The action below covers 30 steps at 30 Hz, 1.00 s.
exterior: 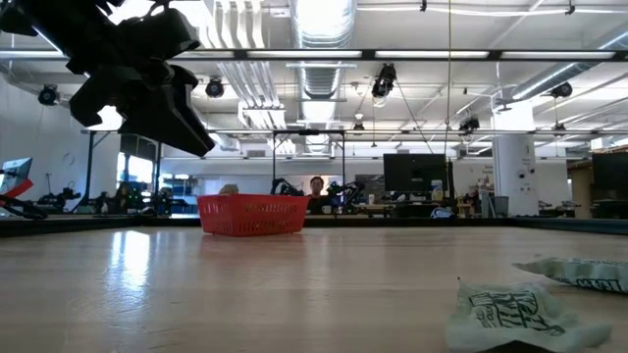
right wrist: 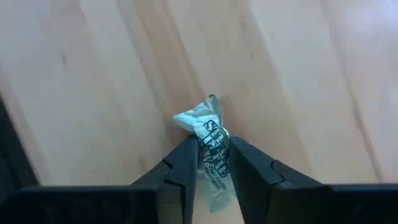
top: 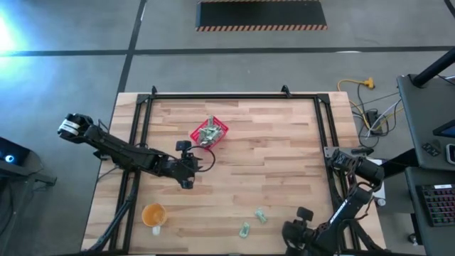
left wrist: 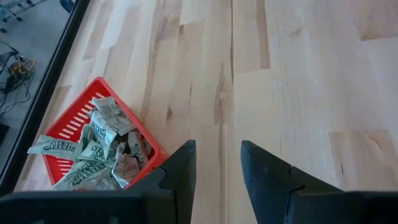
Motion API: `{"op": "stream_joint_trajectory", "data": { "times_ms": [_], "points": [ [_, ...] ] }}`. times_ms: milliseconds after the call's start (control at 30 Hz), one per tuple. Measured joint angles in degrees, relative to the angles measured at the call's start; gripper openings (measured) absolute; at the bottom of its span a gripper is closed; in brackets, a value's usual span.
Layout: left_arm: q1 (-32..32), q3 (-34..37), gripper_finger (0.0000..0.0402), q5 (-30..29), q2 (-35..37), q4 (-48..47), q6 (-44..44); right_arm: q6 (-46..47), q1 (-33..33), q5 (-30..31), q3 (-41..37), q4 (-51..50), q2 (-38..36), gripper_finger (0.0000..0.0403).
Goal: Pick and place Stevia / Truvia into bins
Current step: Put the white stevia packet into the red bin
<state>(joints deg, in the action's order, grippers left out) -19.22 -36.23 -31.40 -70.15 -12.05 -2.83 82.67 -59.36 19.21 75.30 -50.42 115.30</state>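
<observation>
I am pinching a crumpled Stevia packet between the right gripper fingers at the counter's near right edge. My left gripper is hovering, fingers spread and empty, beside the packet-filled red basket.

In the high view the right gripper sits at the picture's bottom edge, its fingers too small and dark to make out, and the two loose packets on the table are too small to read. The red basket is cut off at the bottom of the left wrist view, with part of its pile of packets hidden behind the left gripper. In the right wrist view, the lower end of the pinched packet shows between the dark fingers. In the low view a person beyond the basket shows only in part, and the nearest crumpled packet runs off the lower edge.
</observation>
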Motion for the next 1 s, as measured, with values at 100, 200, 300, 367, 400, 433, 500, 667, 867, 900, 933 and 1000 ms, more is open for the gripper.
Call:
{"op": "stream_joint_trajectory", "data": {
  "times_ms": [100, 200, 300, 367, 400, 433, 500, 667, 867, 900, 933, 1000],
  "points": [
    [0.0, 0.0, 0.011, 0.0, 0.0, 0.0, 0.0, -1.1, 0.1, 2.2, -0.1, 0.1, 0.0, 0.0068],
    [0.0, 0.0, 0.011, 0.0, 0.0, 0.0, 0.0, -3.0, 0.2, 4.5, -0.1, 0.2, 0.0, 0.0057],
    [0.0, 0.0, 0.011, 0.0, 0.0, 0.0, 0.0, -6.2, 0.5, 8.8, -0.1, 0.3, 0.0, 0.0051],
    [0.0, 0.0, 0.011, 0.0, 0.0, 0.0, 0.0, -8.9, 0.8, 12.7, -0.1, 0.3, 0.0, 0.0048],
    [0.0, 0.0, 0.011, 0.0, 0.0, 0.0, 0.0, -10.5, 1.1, 14.7, -0.1, 0.2, 0.0, 0.0048],
    [0.0, 0.0, 0.011, 0.0, 0.0, 0.0, 0.0, -11.9, 1.3, 16.4, -0.1, 0.2, 0.0, 0.0048],
    [0.0, 0.0, 0.011, 0.0, 0.0, 0.0, 0.0, -15.1, 1.9, 20.0, -0.1, 0.2, 0.0, 0.0048],
    [0.0, 0.0, 0.011, 0.0, 0.0, 0.0, 0.0, -23.4, 3.8, 29.7, -0.1, 0.2, 0.0, 0.0048],
    [0.0, -0.1, 0.011, 0.0, 0.0, 0.0, 0.2, -33.6, 7.8, 39.5, -0.1, 0.1, 0.0, 0.0048],
    [0.0, -0.2, 0.011, 0.0, 0.0, 0.0, 0.2, -35.5, 8.7, 40.6, -0.1, 0.1, 0.0, 0.0048],
    [0.0, -0.2, 0.011, 0.0, 0.0, 0.0, 0.2, -37.4, 9.7, 41.8, -0.1, 0.0, 0.0, 0.0048],
    [0.0, -0.2, 0.011, 0.0, 0.0, 0.0, 0.2, -40.6, 11.9, 44.4, -0.1, -0.2, 0.0, 0.0048]
  ]
}}
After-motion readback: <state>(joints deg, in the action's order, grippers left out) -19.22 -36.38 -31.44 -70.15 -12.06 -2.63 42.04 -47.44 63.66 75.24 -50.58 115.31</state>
